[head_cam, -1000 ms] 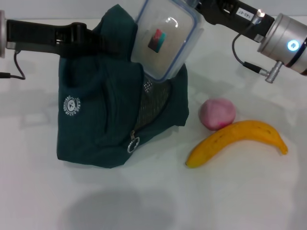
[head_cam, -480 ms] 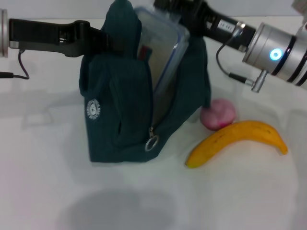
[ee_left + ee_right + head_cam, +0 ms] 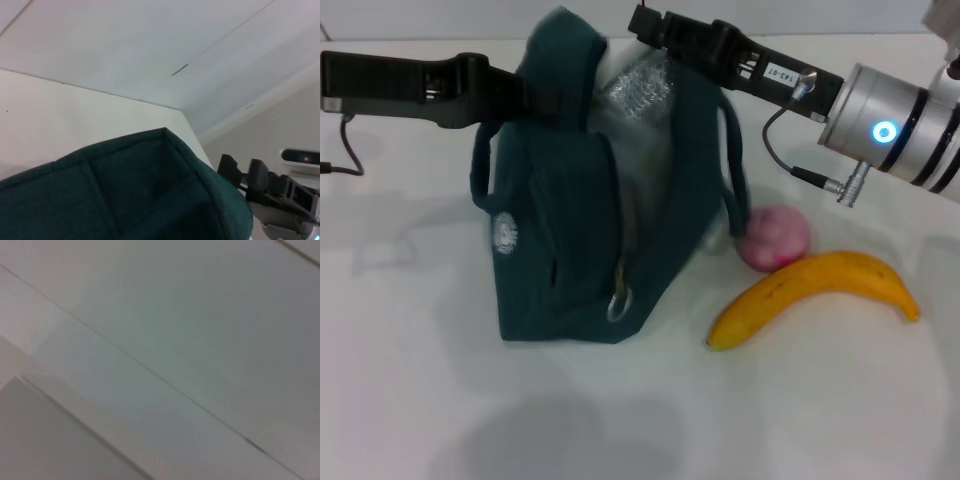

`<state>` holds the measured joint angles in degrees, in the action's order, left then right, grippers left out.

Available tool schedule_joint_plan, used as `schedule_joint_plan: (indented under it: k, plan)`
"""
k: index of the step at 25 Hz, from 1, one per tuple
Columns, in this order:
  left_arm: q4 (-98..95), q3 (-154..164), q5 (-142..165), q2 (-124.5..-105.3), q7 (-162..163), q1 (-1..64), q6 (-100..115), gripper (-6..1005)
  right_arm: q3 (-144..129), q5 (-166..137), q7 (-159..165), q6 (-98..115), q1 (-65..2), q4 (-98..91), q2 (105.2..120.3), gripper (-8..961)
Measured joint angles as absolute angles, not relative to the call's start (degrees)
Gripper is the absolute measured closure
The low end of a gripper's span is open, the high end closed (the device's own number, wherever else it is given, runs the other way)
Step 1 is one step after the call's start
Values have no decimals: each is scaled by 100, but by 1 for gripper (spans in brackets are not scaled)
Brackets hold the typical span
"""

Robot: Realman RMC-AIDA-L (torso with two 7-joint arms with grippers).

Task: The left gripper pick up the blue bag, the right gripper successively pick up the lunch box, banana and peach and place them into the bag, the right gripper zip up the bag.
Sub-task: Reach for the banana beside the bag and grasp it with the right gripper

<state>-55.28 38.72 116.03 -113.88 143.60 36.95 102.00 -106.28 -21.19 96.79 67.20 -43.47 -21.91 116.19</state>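
Note:
The blue bag (image 3: pixel 560 230) stands upright on the white table, mouth gaping toward me, and its teal fabric also fills the left wrist view (image 3: pixel 125 195). My left gripper (image 3: pixel 525 88) comes in from the left and is shut on the bag's upper rim. My right gripper (image 3: pixel 650 25) hovers at the top of the bag's mouth, above the crinkled silver lining (image 3: pixel 635 85). The lunch box is not distinct; only a pale surface shows inside the mouth. The pink peach (image 3: pixel 773 238) lies right of the bag, touching the banana (image 3: pixel 815 292) in front of it.
A loop handle (image 3: pixel 730 160) hangs on the bag's right side near the peach. The ring zip pull (image 3: pixel 618 300) dangles low on the bag's front. The white table (image 3: pixel 640 420) stretches out in front. The right wrist view shows only a pale wall.
The lunch box, held above the bag a second ago, has gone down into the bag's mouth. The bag was held upright. My right gripper moved left and lower, over the mouth.

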Motion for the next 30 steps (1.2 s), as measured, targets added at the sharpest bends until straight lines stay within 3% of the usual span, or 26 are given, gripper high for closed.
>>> schedule_joint_plan:
  k: [4,7,10,12,13,16,17,19,21,30]
  plan:
    - [-5528,3868,11612,-11339,14327,3623,10176,964,-10509,-2123,9567,6768,-4192,-2218,11563,752]
    - [-5528,3862,11606,-11320,14322,3576,10170,964,-10314,-2275,9387,6887,-4084,-2222,11396,747]
    - [-5528,3853,11591,-11295,14301,3520,10175,963,-9992,-2768,9254,7080,-3939,-2446,11088,523]
    - [-5530,3856,11591,-11294,14274,3513,10179,963,-9683,-3472,9333,7166,-3774,-2887,10794,429]
    - [-5533,3860,11591,-11291,14264,3513,10181,963,-9378,-4210,9571,7167,-3621,-3386,10545,381]
    - [-5535,3861,11593,-11281,14241,3511,10183,963,-8776,-5655,10326,7116,-3414,-4346,10250,255]
    - [-5534,3858,11596,-11273,14240,3500,10183,963,-8525,-6318,10716,7123,-3350,-4705,10214,224]
    - [-5532,3858,11606,-11261,14239,3480,10185,963,-7828,-8114,11766,7343,-3264,-5699,10215,160]
    - [-5531,3859,11618,-11259,14238,3473,10184,963,-7185,-9708,12686,7859,-3312,-6399,10329,97]
    - [-5528,3894,11623,-11274,14248,3502,10181,963,-6380,-14088,14200,10694,-4390,-7828,10946,78]
